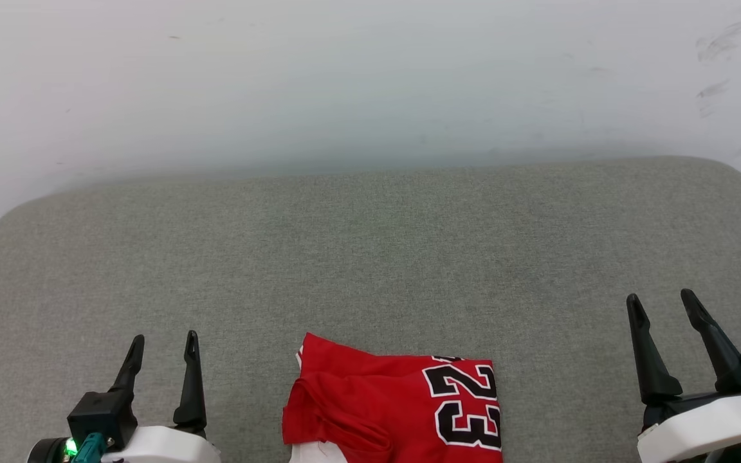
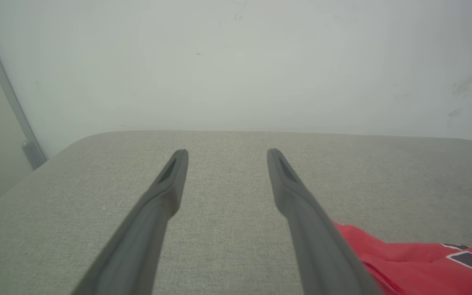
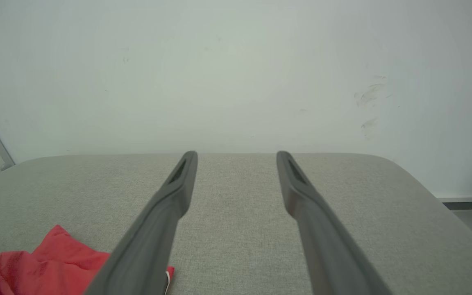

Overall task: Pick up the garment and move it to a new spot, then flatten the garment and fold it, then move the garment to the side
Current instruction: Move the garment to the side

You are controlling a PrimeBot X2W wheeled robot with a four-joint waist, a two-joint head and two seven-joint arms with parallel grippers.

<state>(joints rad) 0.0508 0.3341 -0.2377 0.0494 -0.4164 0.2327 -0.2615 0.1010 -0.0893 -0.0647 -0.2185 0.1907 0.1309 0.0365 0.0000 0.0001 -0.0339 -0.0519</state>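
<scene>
Red soft-fabric jersey shirt marked 23 (image 1: 396,405): light, limp, likely drapes when lifted; pinch far-edge corners. Left gripper (image 1: 164,336) and right gripper (image 1: 660,296) both spread, empty.

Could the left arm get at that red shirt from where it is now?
Probably yes. The left end effector is open and empty, the shirt lies just to its right on the grey cushion, and nothing stands between them.

1. The grey cushioned surface (image 1: 370,257) lay open across its middle, far, left and right parts, giving room to pass.
2. The folded garment (image 1: 396,411) (low, flat) took up the near centre.
3. The wall (image 1: 370,77) closed the far side.
</scene>
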